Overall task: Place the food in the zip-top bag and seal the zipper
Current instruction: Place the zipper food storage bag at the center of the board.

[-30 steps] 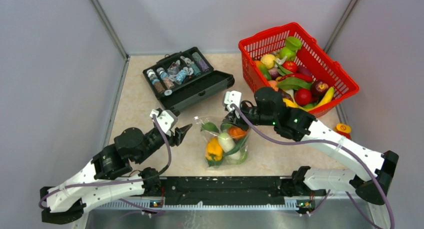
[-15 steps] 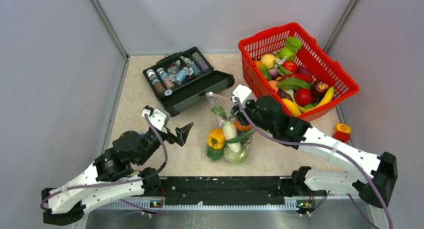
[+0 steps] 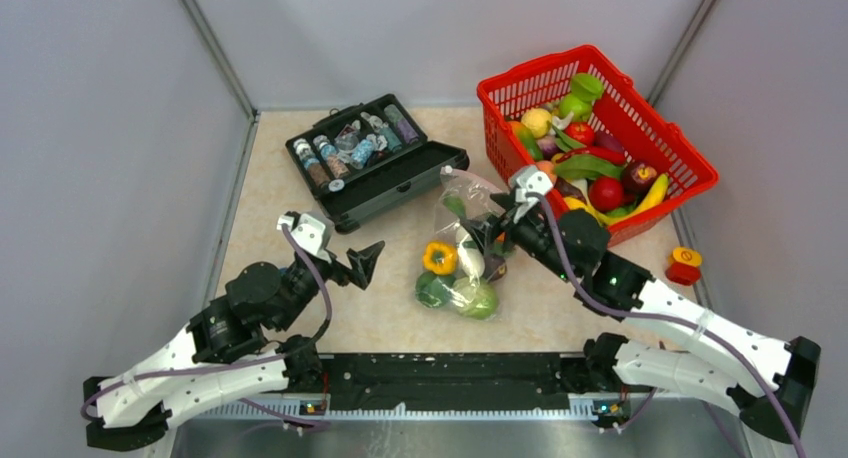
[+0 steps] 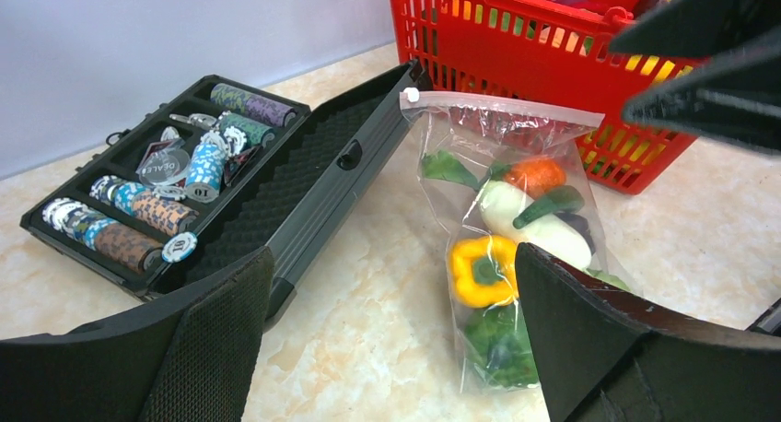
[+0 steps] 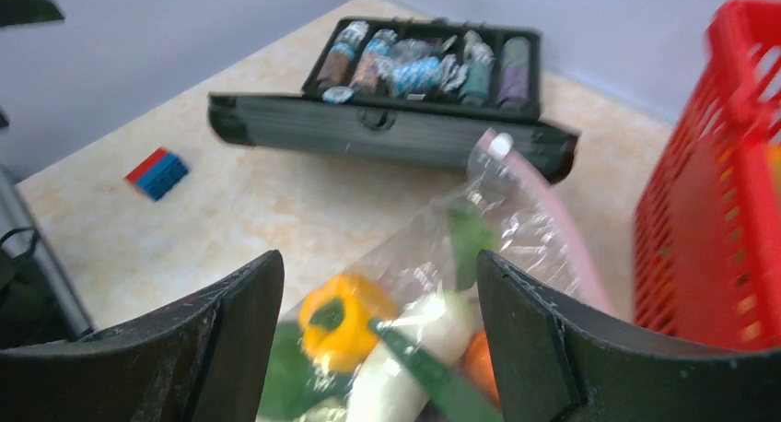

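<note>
The clear zip-top bag (image 3: 462, 240) lies on the table with its mouth toward the red basket. Food shows through it: a yellow pepper (image 3: 438, 257), a white radish (image 4: 530, 228), an orange tomato (image 4: 534, 175) and green pieces (image 3: 478, 300). The pinkish zipper (image 4: 502, 109) runs along the far edge, with a white slider at its left end. My right gripper (image 3: 497, 233) hovers open over the bag's right side; in its wrist view (image 5: 378, 284) the food lies between and below the spread fingers. My left gripper (image 3: 365, 263) stands open left of the bag, holding nothing (image 4: 391, 256).
An open black case (image 3: 375, 158) of poker chips sits at the back left. The red mesh basket (image 3: 660, 138) at the back right holds more toy food. A small red and yellow piece (image 3: 685, 265) lies at the right, and a blue and red block (image 5: 157, 173) on the table.
My right gripper has opened and let go of the bag after dragging it toward the basket. The left gripper opened wide and stayed about where it was.
</note>
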Tool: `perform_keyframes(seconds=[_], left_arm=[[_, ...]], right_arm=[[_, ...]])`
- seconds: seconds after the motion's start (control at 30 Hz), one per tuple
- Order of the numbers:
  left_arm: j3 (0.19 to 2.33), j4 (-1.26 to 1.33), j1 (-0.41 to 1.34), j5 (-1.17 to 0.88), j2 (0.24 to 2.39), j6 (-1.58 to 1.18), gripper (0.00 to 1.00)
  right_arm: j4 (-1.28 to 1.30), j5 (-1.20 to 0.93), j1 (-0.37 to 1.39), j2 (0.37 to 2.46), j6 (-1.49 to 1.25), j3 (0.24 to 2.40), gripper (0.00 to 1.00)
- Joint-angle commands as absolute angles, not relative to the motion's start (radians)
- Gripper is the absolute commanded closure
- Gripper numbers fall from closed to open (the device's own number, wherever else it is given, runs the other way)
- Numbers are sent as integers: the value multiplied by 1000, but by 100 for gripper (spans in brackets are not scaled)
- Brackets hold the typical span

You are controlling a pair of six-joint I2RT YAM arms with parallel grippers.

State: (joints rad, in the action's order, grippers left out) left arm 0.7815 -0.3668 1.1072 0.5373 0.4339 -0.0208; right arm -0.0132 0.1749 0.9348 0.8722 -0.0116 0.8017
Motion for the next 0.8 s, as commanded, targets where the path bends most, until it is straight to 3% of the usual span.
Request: perform_keyframes(seconds=[0.0,0.13,0.43,0.6,0.77], left_arm=[[770,-327,1105,539,445,-58,1],[738,-286,1105,542,467,-64,1],[732,-269,1104,572,529,-95,1],[667,-173,1104,726,477,-113,1],[679,-189,1095,767,469,-96,1]], right_arm=[[-158,69,936,843,-192,599,25],[-222,109,936,912,-287,500,25],[-55,223,936,1085,-336,561,25],[-38,356,937,1001,-360,556,25],[-232,182,934,773,-301,513,18]])
